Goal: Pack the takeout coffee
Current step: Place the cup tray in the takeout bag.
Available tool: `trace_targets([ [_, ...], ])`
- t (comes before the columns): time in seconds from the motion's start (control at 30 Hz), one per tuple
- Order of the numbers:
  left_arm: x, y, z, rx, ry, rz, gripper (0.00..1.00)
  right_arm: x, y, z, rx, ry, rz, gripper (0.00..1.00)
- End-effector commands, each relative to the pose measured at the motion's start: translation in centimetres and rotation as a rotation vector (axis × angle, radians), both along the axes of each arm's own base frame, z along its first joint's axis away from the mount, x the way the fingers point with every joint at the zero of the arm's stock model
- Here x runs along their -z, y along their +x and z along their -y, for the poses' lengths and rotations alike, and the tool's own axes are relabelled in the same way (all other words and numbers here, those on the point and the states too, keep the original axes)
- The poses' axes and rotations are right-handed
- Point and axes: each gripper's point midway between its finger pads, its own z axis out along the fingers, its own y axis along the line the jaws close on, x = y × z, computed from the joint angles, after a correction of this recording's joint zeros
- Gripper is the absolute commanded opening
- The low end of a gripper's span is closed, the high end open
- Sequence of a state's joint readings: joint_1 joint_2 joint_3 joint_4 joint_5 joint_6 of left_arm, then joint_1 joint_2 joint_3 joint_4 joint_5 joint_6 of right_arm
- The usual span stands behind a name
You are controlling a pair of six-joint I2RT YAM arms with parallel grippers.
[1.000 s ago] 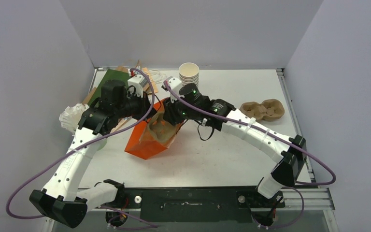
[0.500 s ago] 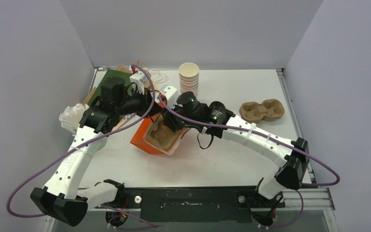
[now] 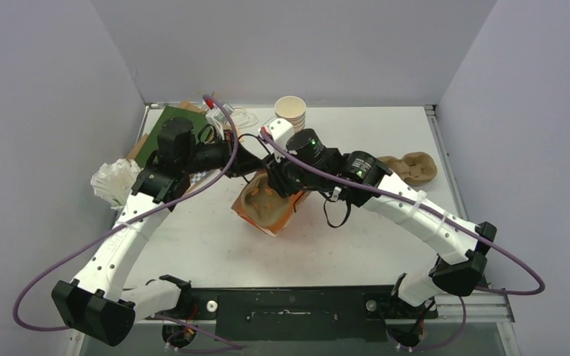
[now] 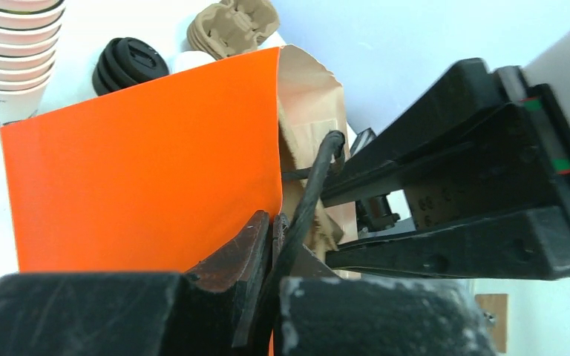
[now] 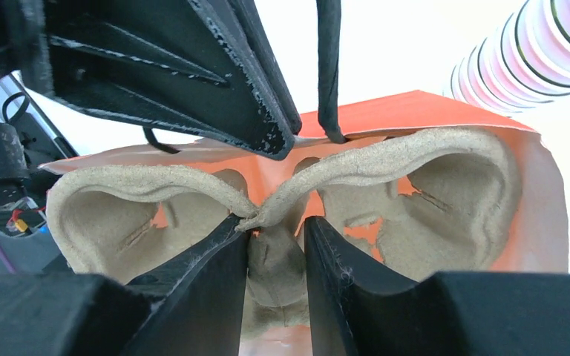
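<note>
No lidded olive-green coffee cup shows in any view. An orange paper bag [image 3: 246, 216] stands open at the table's middle, with a brown pulp cup carrier [image 3: 263, 199] in its mouth. My left gripper [image 3: 258, 165] is shut on the bag's rim and black cord handle; in the left wrist view the gripper [image 4: 274, 219] pinches the orange wall [image 4: 141, 163]. My right gripper [image 3: 278, 185] reaches into the bag from the right. In the right wrist view it [image 5: 274, 222] is shut on the centre post of the carrier [image 5: 430, 170], inside the bag [image 5: 415, 107].
A stack of lidless white cups [image 3: 291, 113] stands just behind the bag. A second pulp carrier [image 3: 408, 167] lies at the right. Loose black lids [image 4: 128, 63] sit near the cups. A green board [image 3: 167, 122] and crumpled white paper [image 3: 111, 182] lie at the left.
Both grippers have moved to the right with the bag and the carrier. The bag has gone from lying tilted to standing nearer upright, closer to the cup stack.
</note>
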State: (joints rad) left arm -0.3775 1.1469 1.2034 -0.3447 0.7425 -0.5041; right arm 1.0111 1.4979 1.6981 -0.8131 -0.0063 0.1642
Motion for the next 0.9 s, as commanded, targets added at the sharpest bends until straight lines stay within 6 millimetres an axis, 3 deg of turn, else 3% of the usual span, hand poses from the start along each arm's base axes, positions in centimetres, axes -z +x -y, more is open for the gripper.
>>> trace_targets([
  [0.0,-1.5,-0.2,0.8,0.022,-0.085,0.005,0.00,-0.4,-1.0,1.8,0.066,-0.061,-0.039,0.27],
  [0.23,0.4,1.1,1.1,-0.007,-0.067,-0.069,0.00,2.1,-0.5,2.0,0.076,-0.134,-0.054,0.27],
  [0.4,1.0,1.4,0.9,-0.033,-0.048,-0.104,0.00,3.4,1.1,2.4,0.107,-0.153,-0.060,0.26],
  [0.53,1.5,1.5,0.9,-0.032,-0.026,-0.110,0.00,3.4,2.5,2.4,0.112,-0.115,-0.046,0.25],
  [0.87,2.4,1.3,0.6,-0.009,0.033,-0.093,0.00,4.1,3.6,0.9,0.054,-0.032,-0.078,0.24],
])
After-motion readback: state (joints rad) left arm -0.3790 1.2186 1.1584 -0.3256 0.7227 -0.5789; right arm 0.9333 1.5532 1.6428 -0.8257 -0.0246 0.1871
